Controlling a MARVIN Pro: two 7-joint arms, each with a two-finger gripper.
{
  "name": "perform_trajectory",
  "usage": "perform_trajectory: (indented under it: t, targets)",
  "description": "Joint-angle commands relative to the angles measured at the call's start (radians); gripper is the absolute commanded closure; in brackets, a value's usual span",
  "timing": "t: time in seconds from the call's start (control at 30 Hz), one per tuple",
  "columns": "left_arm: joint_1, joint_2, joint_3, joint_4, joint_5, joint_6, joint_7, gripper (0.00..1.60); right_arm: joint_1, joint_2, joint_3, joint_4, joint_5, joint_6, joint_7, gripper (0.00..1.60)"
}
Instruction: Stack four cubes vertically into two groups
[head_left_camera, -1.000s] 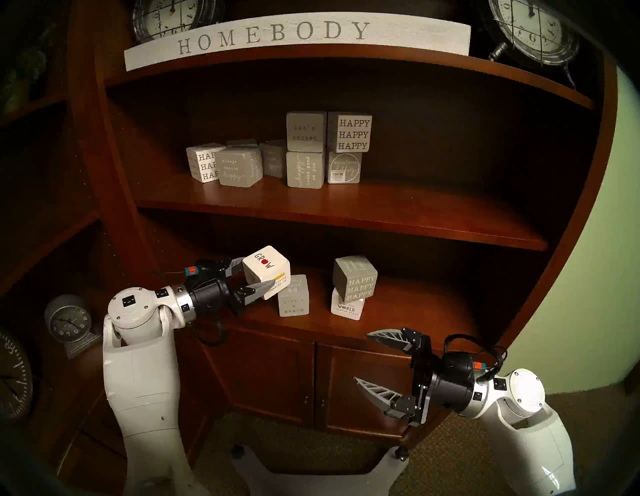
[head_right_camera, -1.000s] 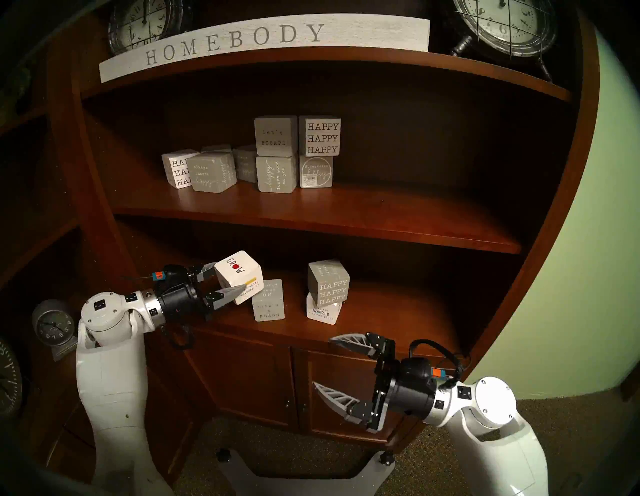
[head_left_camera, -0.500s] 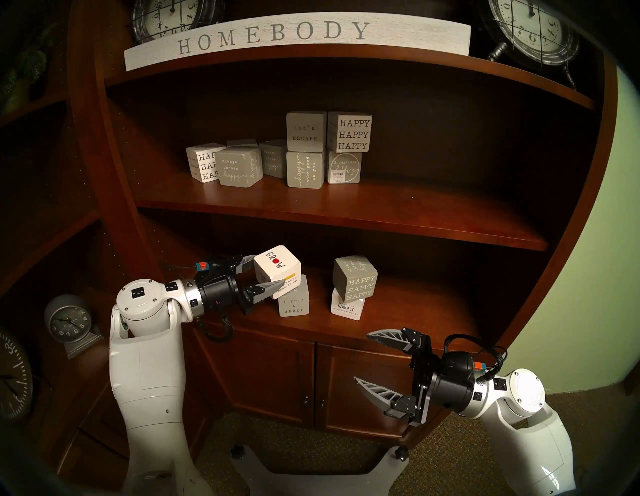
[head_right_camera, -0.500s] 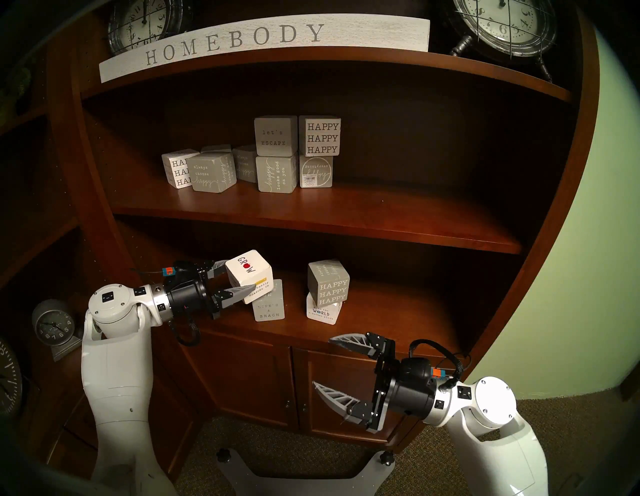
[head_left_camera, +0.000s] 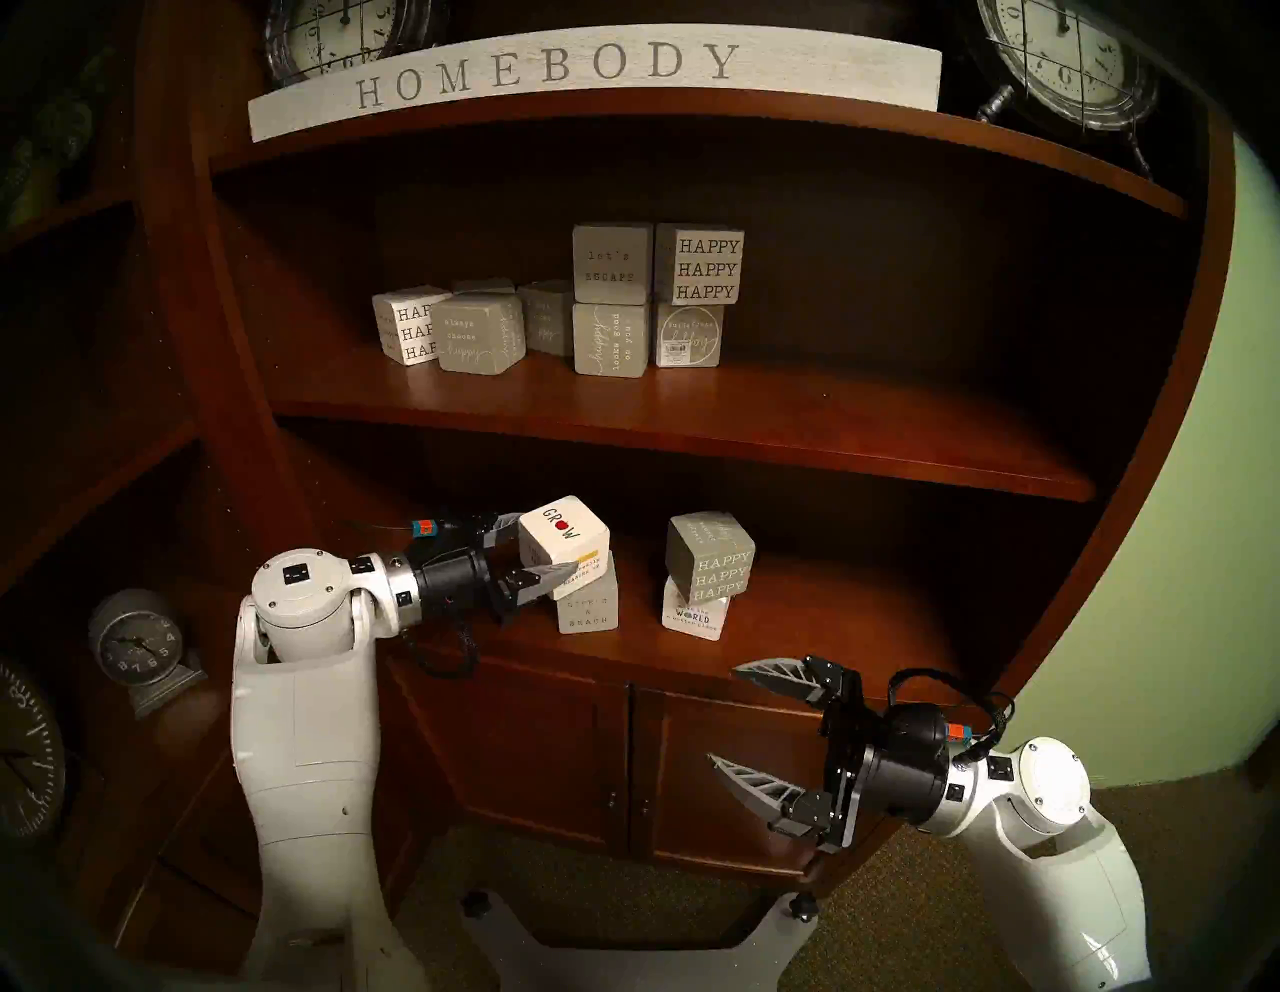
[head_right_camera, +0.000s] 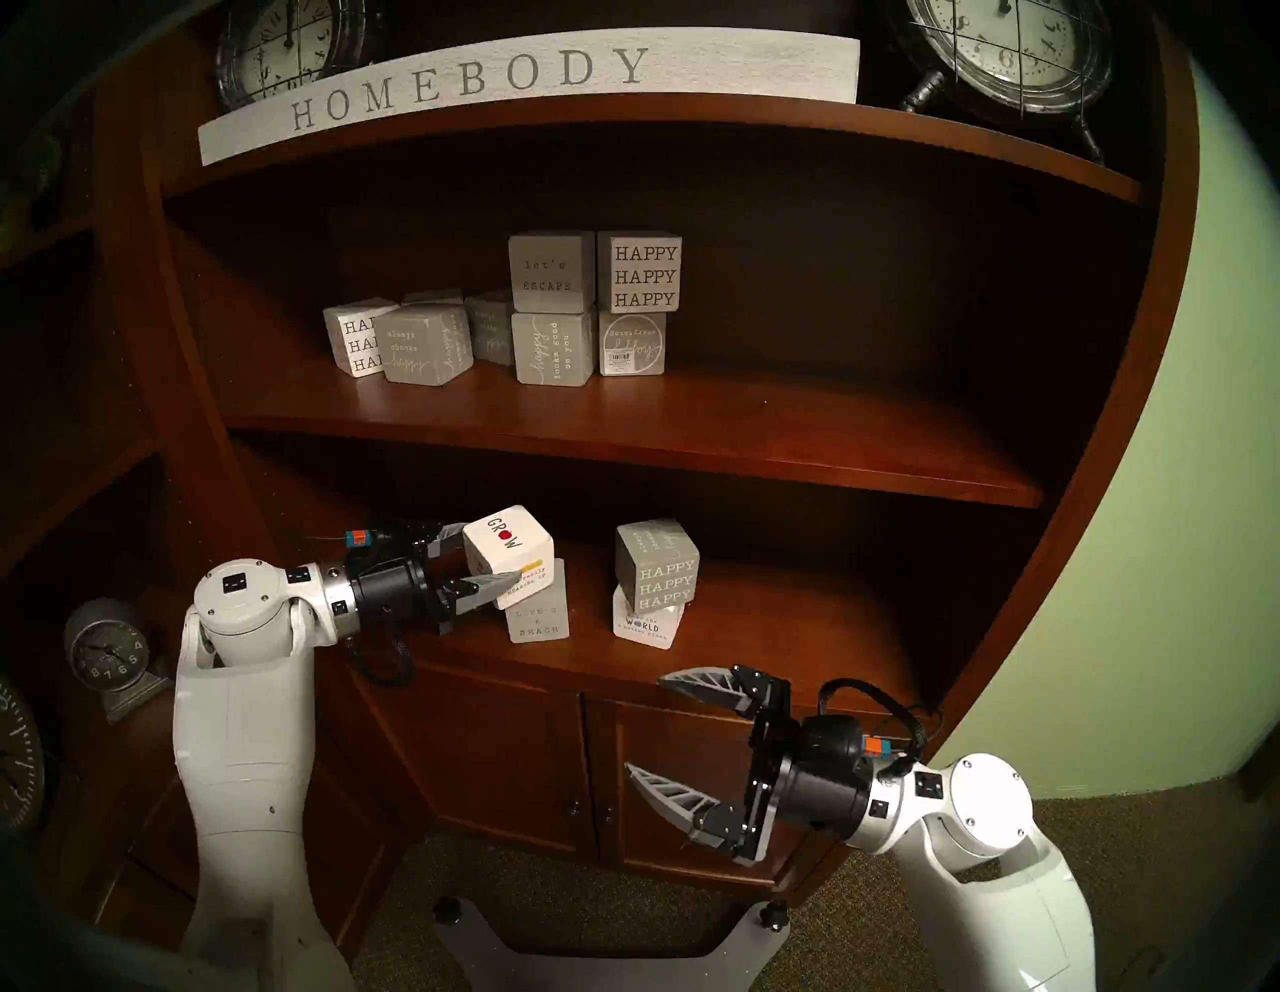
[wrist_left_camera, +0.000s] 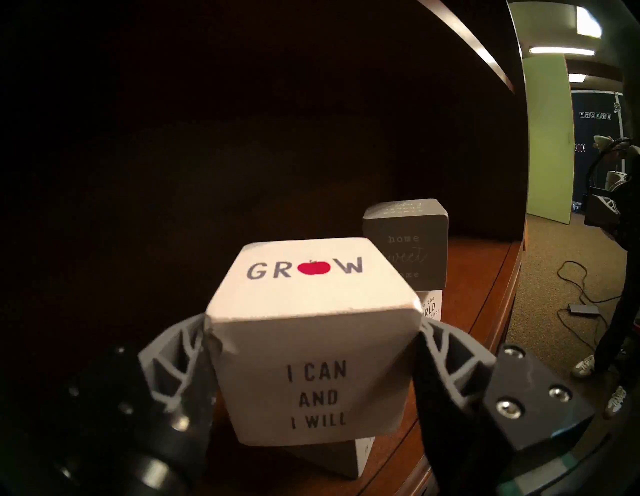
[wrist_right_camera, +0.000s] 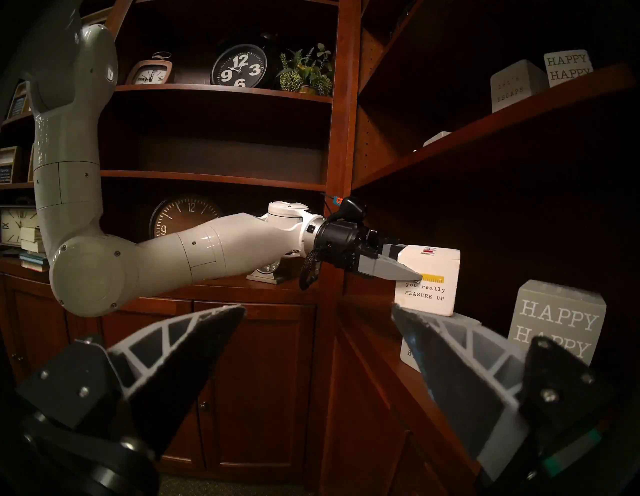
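Note:
My left gripper (head_left_camera: 547, 542) is shut on a white "GROW" cube (head_left_camera: 564, 544) with a red apple, also seen in the left wrist view (wrist_left_camera: 311, 311). This cube hangs slightly tilted over the grey "LIFE'S A BEACH" cube (head_left_camera: 587, 613) on the lower shelf, overhanging its left side. Whether the two touch I cannot tell. To the right a grey "HAPPY HAPPY HAPPY" cube (head_left_camera: 710, 558) sits skewed on a white cube (head_left_camera: 695, 616) lettered "WORLD". My right gripper (head_left_camera: 725, 715) is open and empty, low in front of the cabinet doors.
The middle shelf board (head_left_camera: 692, 443) runs close above the lower shelf. On it stand several other lettered cubes (head_left_camera: 613, 298). A "HOMEBODY" sign (head_left_camera: 554, 69) and clocks sit on top. A small clock (head_left_camera: 135, 644) stands left of my left arm.
My left gripper has carried the "GROW" cube to the right and a little down, from beside the "LIFE'S A BEACH" cube to over it. The right arm has not moved.

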Motion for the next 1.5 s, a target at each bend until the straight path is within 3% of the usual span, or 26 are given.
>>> perform_trajectory:
  t: [0.0,0.93,1.2,1.33,1.37,1.47]
  targets:
    - [-0.031,-0.005,0.007,-0.008,-0.015,-0.002,-0.005,1.6,0.004,-0.003,0.0,-0.013,0.007,0.002,0.0,0.0]
    - [-0.058,-0.002,0.038,0.042,-0.005,0.005,0.001,1.6,0.004,-0.008,0.003,-0.013,0.004,0.004,0.004,0.0]
    - [-0.062,-0.006,0.04,0.054,-0.002,0.008,0.01,1.5,0.005,-0.009,0.004,-0.013,0.003,0.005,0.005,0.0]
    - [-0.063,-0.006,0.04,0.056,-0.003,0.011,0.013,1.37,0.005,-0.01,0.004,-0.013,0.003,0.005,0.006,0.0]
    - [-0.063,-0.006,0.04,0.057,-0.003,0.011,0.013,1.24,0.005,-0.01,0.004,-0.013,0.003,0.005,0.006,0.0]
    - [-0.061,-0.007,0.037,0.059,-0.005,0.011,0.018,1.13,0.005,-0.011,0.005,-0.013,0.002,0.005,0.007,0.0]
